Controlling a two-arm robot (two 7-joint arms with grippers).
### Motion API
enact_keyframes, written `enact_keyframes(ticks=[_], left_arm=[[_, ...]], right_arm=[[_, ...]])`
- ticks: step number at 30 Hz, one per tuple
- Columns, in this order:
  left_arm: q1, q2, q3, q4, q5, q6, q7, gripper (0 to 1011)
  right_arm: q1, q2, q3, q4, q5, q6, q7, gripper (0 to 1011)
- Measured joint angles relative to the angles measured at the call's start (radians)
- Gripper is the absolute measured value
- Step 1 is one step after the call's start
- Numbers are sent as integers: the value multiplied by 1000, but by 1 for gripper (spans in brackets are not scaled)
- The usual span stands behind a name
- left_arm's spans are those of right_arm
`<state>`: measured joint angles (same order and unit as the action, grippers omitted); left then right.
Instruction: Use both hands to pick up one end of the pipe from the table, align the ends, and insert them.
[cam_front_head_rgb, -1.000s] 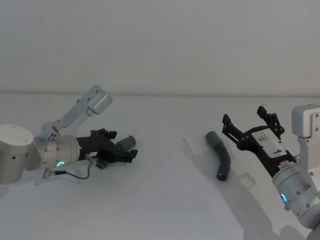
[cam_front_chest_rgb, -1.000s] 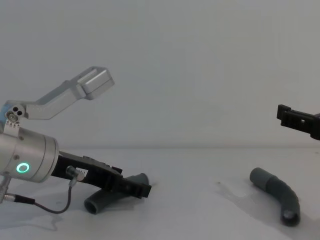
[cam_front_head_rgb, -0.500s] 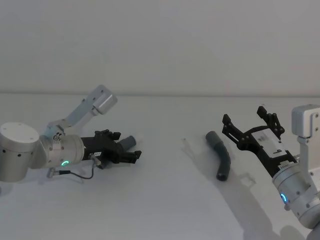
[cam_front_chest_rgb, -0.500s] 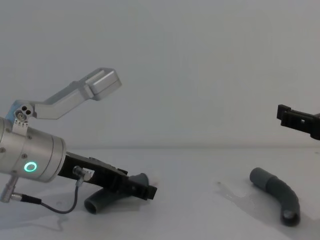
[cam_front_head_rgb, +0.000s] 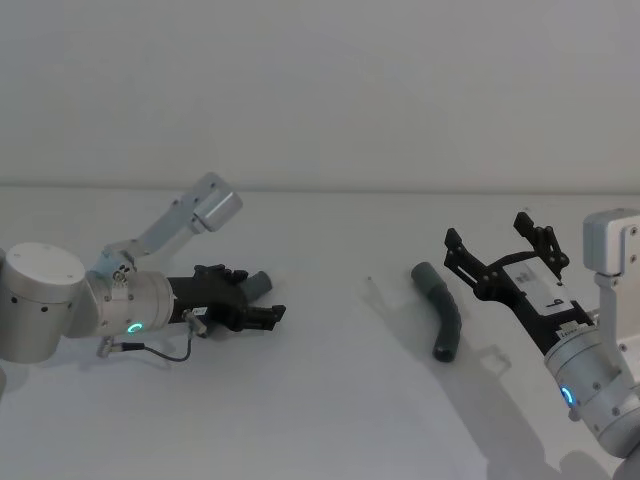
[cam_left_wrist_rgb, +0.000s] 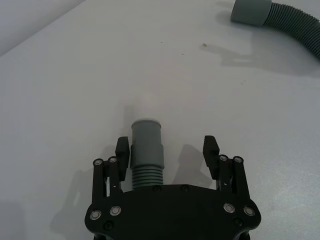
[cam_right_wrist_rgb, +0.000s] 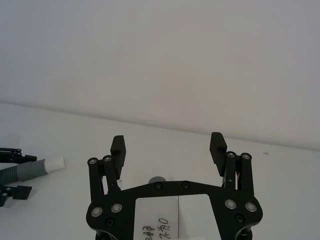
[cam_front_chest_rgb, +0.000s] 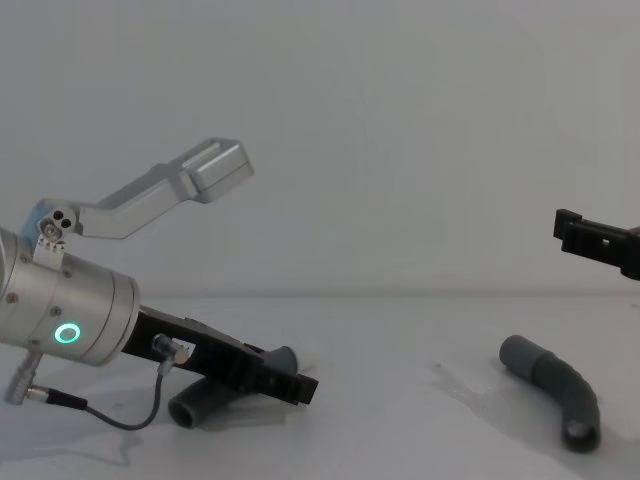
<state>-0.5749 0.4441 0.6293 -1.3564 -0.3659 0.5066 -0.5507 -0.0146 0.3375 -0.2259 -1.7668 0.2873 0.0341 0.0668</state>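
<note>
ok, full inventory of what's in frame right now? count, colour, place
left hose piece: 1, dark grey ribbed with a smooth grey cuff, lying on the table between the left gripper's fingers, close against one of them
right hose piece: 1, dark grey, curved, lying on the table right of centre
table: 1, white
wall: 1, white, behind the table
left gripper: 1, black, open, low at the table
right gripper: 1, black, open, raised beside the right hose piece

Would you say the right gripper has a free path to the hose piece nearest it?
Probably yes: the right gripper is open and raised beside the hose piece on the table, with nothing between them.
</note>
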Motion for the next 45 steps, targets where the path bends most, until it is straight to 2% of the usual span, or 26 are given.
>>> enact_keyframes(ticks=[6,7,11,12,17,20,27,33,41,45], left_arm=[[-2,1,4,-2,0,5,0,798],[-2,1,4,-3,0,6,0,736],[-2,1,6,-4,0,8,0,623],[-2,1,6,-4,0,8,0,623],[-3,2,7,-5,1,10,0,426],[-3,2,8,-5,1,11,0,379],[-4,2,9,-6,1,11,0,363],[-4,2,9,-6,1,12,0,363],[-4,2,9,-6,1,13,0,363],[-4,2,9,-6,1,13,0,363]], right_arm=[[0,0,0,0,0,0,0,1001],[0,0,0,0,0,0,0,1001],[0,0,0,0,0,0,0,1001],[0,0,0,0,0,0,0,1001],[0,0,0,0,0,0,0,1001],[0,0,0,0,0,0,0,1001],[0,2,0,-4,1,8,7,1001],[5,16,-1,-23,12,50,31,1001],[21,32,-4,-65,45,173,65,1001],[32,32,-5,-85,66,255,71,1001]])
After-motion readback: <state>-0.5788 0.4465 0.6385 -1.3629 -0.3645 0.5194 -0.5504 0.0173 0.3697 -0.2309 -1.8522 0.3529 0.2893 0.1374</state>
